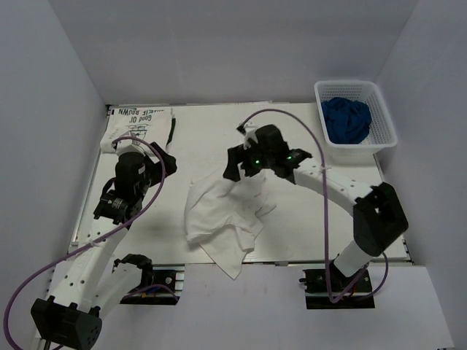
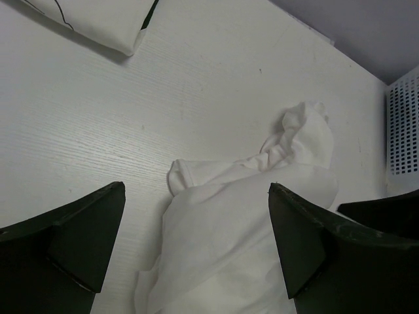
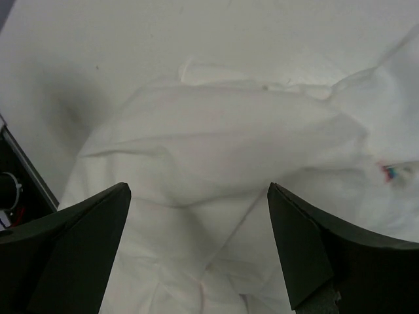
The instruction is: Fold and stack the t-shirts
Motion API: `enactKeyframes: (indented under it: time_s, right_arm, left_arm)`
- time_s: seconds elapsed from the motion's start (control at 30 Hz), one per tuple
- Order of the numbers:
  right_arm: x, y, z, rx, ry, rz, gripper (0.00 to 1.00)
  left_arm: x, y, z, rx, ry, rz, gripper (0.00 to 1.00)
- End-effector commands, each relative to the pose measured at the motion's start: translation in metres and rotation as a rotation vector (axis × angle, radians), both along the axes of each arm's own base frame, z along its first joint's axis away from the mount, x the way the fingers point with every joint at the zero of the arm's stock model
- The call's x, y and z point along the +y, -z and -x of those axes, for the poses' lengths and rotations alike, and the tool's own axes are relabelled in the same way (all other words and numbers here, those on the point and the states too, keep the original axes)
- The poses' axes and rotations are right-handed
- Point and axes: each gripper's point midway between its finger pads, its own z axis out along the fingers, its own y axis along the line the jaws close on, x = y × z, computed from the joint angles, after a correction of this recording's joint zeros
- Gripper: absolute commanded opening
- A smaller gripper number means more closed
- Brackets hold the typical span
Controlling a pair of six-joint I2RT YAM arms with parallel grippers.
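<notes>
Crumpled t-shirt point(image 1: 219, 219) white; folded t-shirt point(image 1: 135, 120) white, black lettering; third t-shirt point(image 1: 346, 120) dark blue.

White arms point(image 1: 337, 187), black joints, purple cables point(image 1: 323, 226)

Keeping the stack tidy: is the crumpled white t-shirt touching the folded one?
Apart. Left wrist view shows bare table between the crumpled t-shirt and the folded t-shirt.

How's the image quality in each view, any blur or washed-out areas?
Top view: sharp except for the motion-blurred right arm, evenly lit. Left wrist view: table grain crisp, end effector fingers nearly black. Right wrist view: white t-shirt soft and washed out, folds faint.
</notes>
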Motion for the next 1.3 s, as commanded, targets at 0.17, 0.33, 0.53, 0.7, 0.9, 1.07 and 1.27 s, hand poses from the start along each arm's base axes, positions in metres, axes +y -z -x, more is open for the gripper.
enactKeyframes:
  time_s: [0.17,0.33,0.53,0.7,0.9,1.07,1.27]
  right_arm:
    - [0.051,0.049,0.007,0.133,0.053,0.088,0.89]
    - [0.069,0.053,0.008,0.134,0.036,0.097,0.00]
    - [0.060,-0.043,-0.006,-0.110,0.054,-0.009,0.00]
    - [0.025,-0.170,-0.032,-0.429,0.189,-0.084,0.00]
    - [-0.041,-0.271,-0.064,-0.664,0.450,-0.107,0.00]
    - [-0.122,-0.349,-0.096,-0.858,0.752,-0.066,0.00]
    - [-0.214,-0.429,-0.114,-1.098,1.030,-0.017,0.00]
  left_arm:
    - [0.007,0.006,0.005,0.033,-0.044,-0.007,1.00]
    - [0.009,0.005,0.007,0.031,-0.053,-0.010,1.00]
    - [0.011,0.002,0.008,0.021,-0.065,-0.003,1.00]
    - [0.011,0.006,0.008,0.038,-0.065,-0.008,1.00]
    - [0.016,0.006,0.006,0.043,-0.092,-0.023,1.00]
    - [0.015,0.014,0.004,0.062,-0.092,-0.030,1.00]
    - [0.016,0.029,0.000,0.122,-0.100,-0.054,1.00]
